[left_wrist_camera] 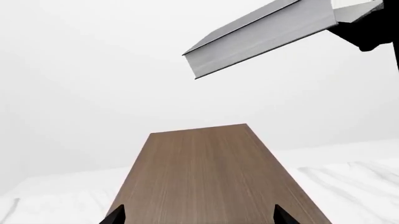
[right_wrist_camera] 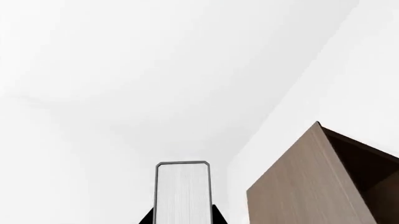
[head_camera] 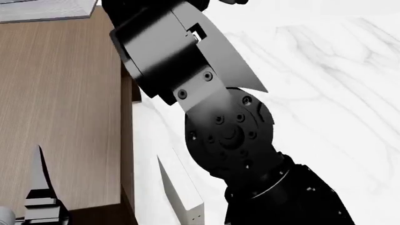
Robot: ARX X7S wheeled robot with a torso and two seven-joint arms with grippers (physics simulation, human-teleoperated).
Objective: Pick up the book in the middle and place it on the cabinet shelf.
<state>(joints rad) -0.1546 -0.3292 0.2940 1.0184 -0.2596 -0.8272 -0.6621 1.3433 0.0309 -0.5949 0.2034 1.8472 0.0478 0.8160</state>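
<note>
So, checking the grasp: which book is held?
The grey book, in the right gripper; the whitish book rests on the marble.

A white marble-patterned tabletop (head_camera: 337, 84), veined in pale grey, stretches out under flat, even light. Behind it, plain white walls (left_wrist_camera: 93, 84) rise without a window or a fixture in sight, two of them meeting in a faint corner seam (right_wrist_camera: 293, 88). The surface reads as bright and shadowless, the room around it bare and uniformly white.

Whitish book (head_camera: 181, 194) with small spine dots upright on white marble-veined surface (head_camera: 325, 93).
</note>
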